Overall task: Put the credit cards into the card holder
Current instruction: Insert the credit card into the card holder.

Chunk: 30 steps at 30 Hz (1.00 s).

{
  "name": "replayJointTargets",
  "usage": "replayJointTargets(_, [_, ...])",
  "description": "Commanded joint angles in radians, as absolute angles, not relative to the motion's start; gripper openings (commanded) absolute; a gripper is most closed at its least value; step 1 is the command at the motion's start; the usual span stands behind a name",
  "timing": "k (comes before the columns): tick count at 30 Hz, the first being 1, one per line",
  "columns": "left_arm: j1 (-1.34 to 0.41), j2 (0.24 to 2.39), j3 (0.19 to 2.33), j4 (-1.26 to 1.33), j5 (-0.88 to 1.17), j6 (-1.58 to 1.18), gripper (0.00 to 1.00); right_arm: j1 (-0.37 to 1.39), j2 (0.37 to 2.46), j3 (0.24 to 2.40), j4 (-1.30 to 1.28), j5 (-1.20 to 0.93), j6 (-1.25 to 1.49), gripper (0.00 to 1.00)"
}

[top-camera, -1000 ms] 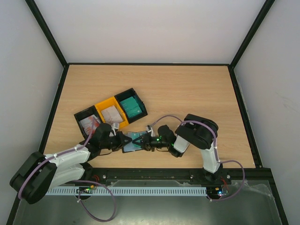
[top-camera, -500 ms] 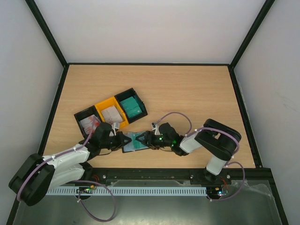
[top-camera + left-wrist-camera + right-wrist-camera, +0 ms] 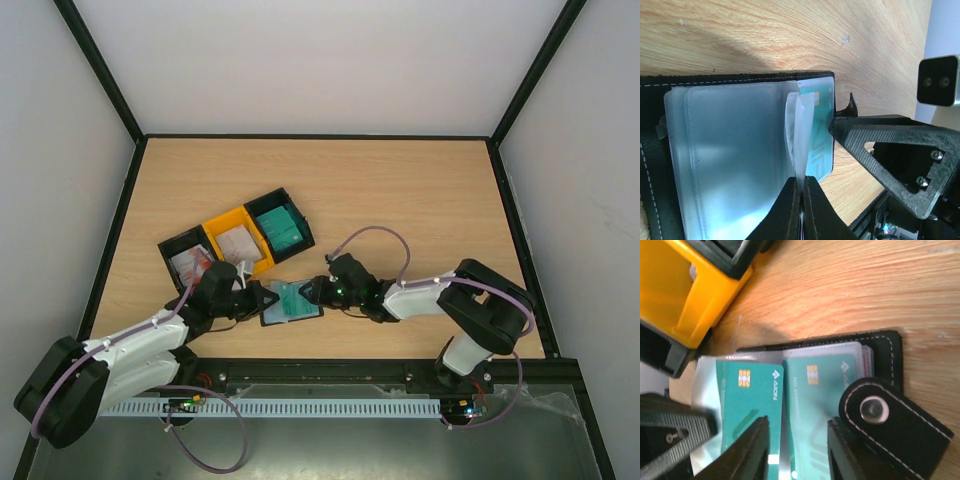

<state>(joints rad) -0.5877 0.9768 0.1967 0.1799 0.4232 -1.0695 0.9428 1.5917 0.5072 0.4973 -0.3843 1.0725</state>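
The black card holder [image 3: 291,314] lies open on the table between both grippers. My left gripper [image 3: 801,180] is shut on one of its clear plastic sleeves [image 3: 800,135], lifting that leaf. In the right wrist view, one teal credit card [image 3: 747,390] lies on the raised leaf. A second teal card [image 3: 815,395] sits in a sleeve beside the clasp strap [image 3: 890,422]. My right gripper [image 3: 797,442] stands open just over the two cards, one finger above each, gripping nothing. In the top view the left gripper [image 3: 262,300] and the right gripper [image 3: 310,292] meet at the holder.
A row of three open trays stands behind the holder: a black one [image 3: 188,262] with red-and-white cards, a yellow one [image 3: 238,243] with whitish cards, a black one [image 3: 280,225] with teal cards. The yellow tray [image 3: 680,300] is close to my right gripper.
The right arm's elbow has swung out to the right and dropped low, while its gripper crept slightly right over the holder. The left gripper keeps its hold on the sleeve.
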Motion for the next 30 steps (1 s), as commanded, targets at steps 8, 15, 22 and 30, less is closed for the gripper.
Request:
replayJointTargets(8, [-0.576, 0.947, 0.200, 0.114, 0.377, -1.036, 0.02, 0.998, 1.670, 0.671, 0.294, -0.283, 0.921, 0.20])
replayJointTargets(15, [-0.577, 0.956, 0.205, 0.099, 0.376, -1.026, 0.02, 1.012, 1.769, 0.713, 0.333, -0.318, 0.930, 0.12])
replayJointTargets(22, [-0.576, 1.002, 0.212, 0.154, 0.457, -1.007, 0.19, 1.012, 1.793, 0.709, 0.367, -0.344, 0.934, 0.02])
replayJointTargets(30, [-0.577, 1.066, 0.238, 0.227, 0.556, -0.974, 0.34, 1.012, 1.791, 0.695, 0.409, -0.365, 0.936, 0.02])
